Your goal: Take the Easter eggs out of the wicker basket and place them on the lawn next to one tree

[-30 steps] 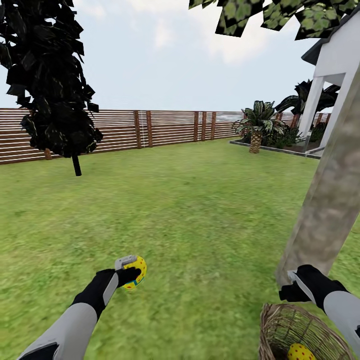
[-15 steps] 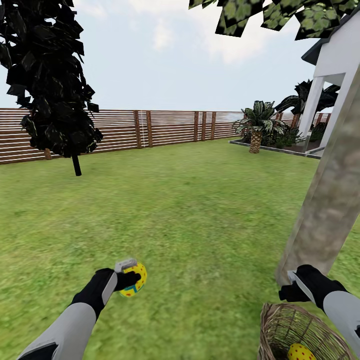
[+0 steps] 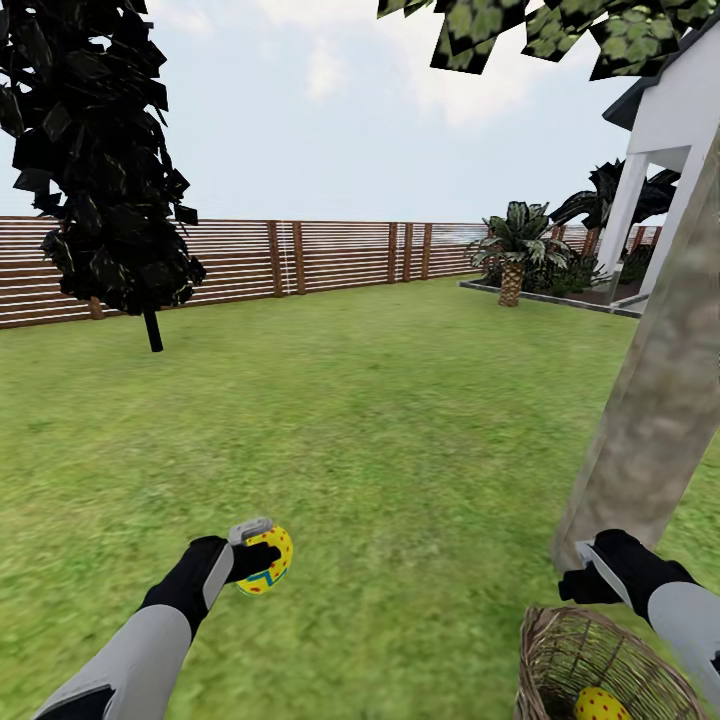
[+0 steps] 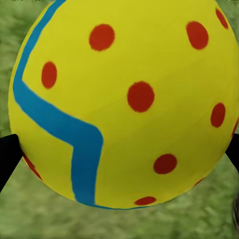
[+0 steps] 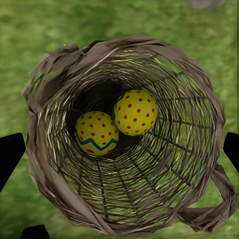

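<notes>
Your left gripper (image 3: 262, 553) is clamped on one Easter egg (image 3: 267, 560), yellow with red dots and a blue zigzag band; from its wrist camera the egg (image 4: 122, 102) bulges between the dark fingertips (image 4: 7, 157), with lawn (image 3: 380, 420) beneath it. Your right gripper (image 3: 580, 580) hangs just above the wicker basket (image 3: 560, 650), fingers spread wide and holding nothing. Straight below it, two more eggs lie touching at the basket bottom, the banded egg (image 5: 96, 133) and the dotted egg (image 5: 135, 112). The tree trunk (image 3: 660, 400) rises just beyond your right gripper, the basket close by its foot.
</notes>
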Robot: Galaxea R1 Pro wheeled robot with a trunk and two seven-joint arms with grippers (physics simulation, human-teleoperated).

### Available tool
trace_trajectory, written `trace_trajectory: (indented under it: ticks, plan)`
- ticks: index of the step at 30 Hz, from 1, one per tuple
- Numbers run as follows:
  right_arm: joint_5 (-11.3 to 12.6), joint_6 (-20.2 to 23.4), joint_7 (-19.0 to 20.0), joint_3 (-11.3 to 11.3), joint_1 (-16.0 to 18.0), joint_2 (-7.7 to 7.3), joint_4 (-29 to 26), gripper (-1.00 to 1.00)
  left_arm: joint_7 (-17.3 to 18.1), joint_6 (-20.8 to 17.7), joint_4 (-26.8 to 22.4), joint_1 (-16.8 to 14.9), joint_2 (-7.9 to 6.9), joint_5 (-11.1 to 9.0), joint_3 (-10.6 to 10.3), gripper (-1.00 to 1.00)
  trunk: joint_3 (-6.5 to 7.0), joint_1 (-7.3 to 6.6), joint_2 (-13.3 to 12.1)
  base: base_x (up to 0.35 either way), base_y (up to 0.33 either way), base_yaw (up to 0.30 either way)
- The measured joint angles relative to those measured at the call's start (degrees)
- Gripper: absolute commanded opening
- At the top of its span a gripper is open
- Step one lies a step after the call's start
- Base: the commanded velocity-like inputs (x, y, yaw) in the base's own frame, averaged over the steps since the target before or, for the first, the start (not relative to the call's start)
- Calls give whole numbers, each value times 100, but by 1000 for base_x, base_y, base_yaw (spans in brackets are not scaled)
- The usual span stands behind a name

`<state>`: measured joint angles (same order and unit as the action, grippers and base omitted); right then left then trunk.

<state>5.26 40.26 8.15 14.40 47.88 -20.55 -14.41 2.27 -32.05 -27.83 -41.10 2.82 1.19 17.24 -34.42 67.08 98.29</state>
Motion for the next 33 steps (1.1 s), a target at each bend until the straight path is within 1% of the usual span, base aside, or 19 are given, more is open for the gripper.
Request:
trace_trajectory:
  ticks: [3,10,18,25,28,33]
  plan:
    - [1,-6,-1,-1,1,-41,1,100,-5,151,1,0,0,1,-22,-100,0,-1,0,89,-273,0]
    - [1,-10,1,7,0,-2,0,100,-15,179,5,0,6,0,12,-100,0,0,0,9,-31,0]
    - [1,-10,-8,6,-1,11,0,100,-16,181,7,0,10,0,20,-100,0,0,0,-68,153,0]
    - [4,-20,0,-18,0,-63,9,100,-3,181,8,0,9,0,16,-100,0,0,0,-1,5,0]
    - [17,-34,8,-30,0,-160,9,100,7,181,8,0,9,0,16,-100,0,0,0,0,0,0]
    - [15,-29,4,-19,0,-171,1,100,9,182,7,0,9,1,18,-100,0,0,0,31,8,0]
